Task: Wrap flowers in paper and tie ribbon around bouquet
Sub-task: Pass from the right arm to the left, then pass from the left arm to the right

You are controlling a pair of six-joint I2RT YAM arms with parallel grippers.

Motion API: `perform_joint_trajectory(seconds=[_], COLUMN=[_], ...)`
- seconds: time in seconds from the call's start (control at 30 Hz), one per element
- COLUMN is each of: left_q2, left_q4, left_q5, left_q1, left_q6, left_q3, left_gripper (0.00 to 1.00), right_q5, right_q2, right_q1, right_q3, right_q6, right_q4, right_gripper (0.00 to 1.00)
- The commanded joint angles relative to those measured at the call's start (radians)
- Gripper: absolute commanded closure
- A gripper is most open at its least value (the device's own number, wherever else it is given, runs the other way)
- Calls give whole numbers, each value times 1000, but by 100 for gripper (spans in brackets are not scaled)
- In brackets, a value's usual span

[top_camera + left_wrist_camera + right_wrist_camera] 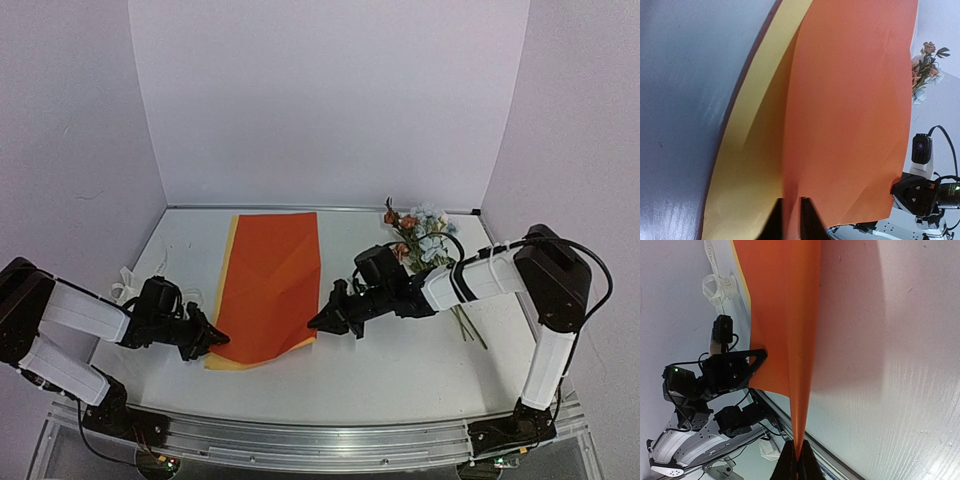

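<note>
- My left gripper [212,340] has its two black fingers pressed together on the near left corner of the paper [270,280]. This is a large thin sheet, bright orange on one face and yellow-tan on the other.
- My right gripper [317,323] is closed too. It pinches the near right corner of the same sheet, and in its wrist view the orange edge runs straight into the fingertips.
- The paper lies folded on the white table [400,370] between my two arms, with a narrow yellow-tan strip showing along its left and near sides.
- The flowers [420,232], a small bunch with thin green stems and orange, pale blue and cream blossoms, lie right of the paper, apart from it, partly behind my right arm.
- The ribbon [125,285], narrow cream-white fabric, lies bundled left of the paper, beside my left arm.
</note>
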Motion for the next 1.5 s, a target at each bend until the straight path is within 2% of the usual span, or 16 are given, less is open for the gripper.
perform_joint_trajectory(seconds=[0.0,0.1,0.17,0.23,0.37,0.47,0.67,0.8,0.9,1.0,1.23,1.47], left_q2=[-71,-152,-188,-196,-149,-91,39,121,166,210,271,141], left_q4=[-133,-327,-400,-449,-499,-510,-543,-590,-599,-611,-665,-613], left_q5=[-85,-173,-204,-200,-187,-187,-163,-161,-157,-153,-183,-127], left_q1=[5,6,4,3,-53,-109,-170,-218,-248,-286,-381,-395], left_q6=[124,226,296,349,429,457,526,577,599,622,682,696], left_q3=[129,249,328,398,522,594,720,800,831,863,920,766], left_gripper=[100,100,100,100,100,100,100,100,100,100,100,100], right_q5=[29,66,84,91,106,151,325,461,532,493,297,202], right_q2=[34,56,79,107,165,171,-11,-172,-260,-249,-39,125], right_q1=[19,42,55,69,102,115,103,82,64,36,2,3], right_q3=[81,148,180,209,282,301,186,88,54,108,394,568], right_q6=[-69,-140,-154,-156,-160,-176,-227,-232,-235,-265,-345,-337], right_q4=[-80,-202,-226,-246,-263,-294,-323,-330,-339,-353,-410,-442], right_gripper=[99,99,98,96,86,73,30,16,14,14,16,17])
